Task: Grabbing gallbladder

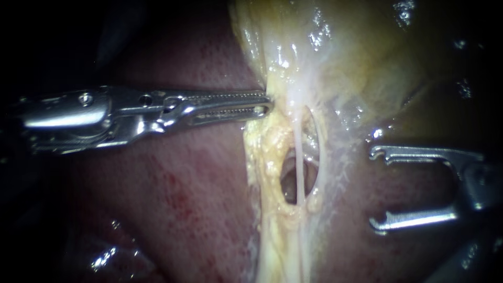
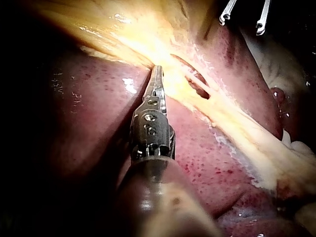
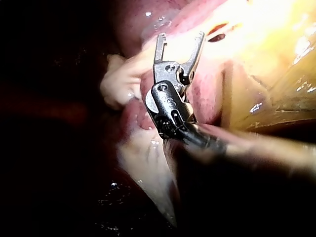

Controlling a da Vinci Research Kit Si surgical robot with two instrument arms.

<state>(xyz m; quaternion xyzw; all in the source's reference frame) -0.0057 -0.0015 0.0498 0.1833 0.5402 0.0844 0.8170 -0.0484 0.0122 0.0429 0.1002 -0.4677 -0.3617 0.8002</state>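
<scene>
Red liver [image 1: 178, 209], yellow fatty tissue [image 1: 264, 157], thin white strand [image 1: 298, 152]

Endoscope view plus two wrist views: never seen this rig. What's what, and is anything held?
It is a surgical robot with two thin instruments over a pig's liver, the dark red surface, and the yellowish gallbladder. The endoscope view is close to the tissue; each wrist view looks along one instrument from its arm. The left instrument has its tip against pale tissue by the gallbladder; whether it grips is unclear. The right instrument stands apart, jaws wide open, holding nothing.
</scene>
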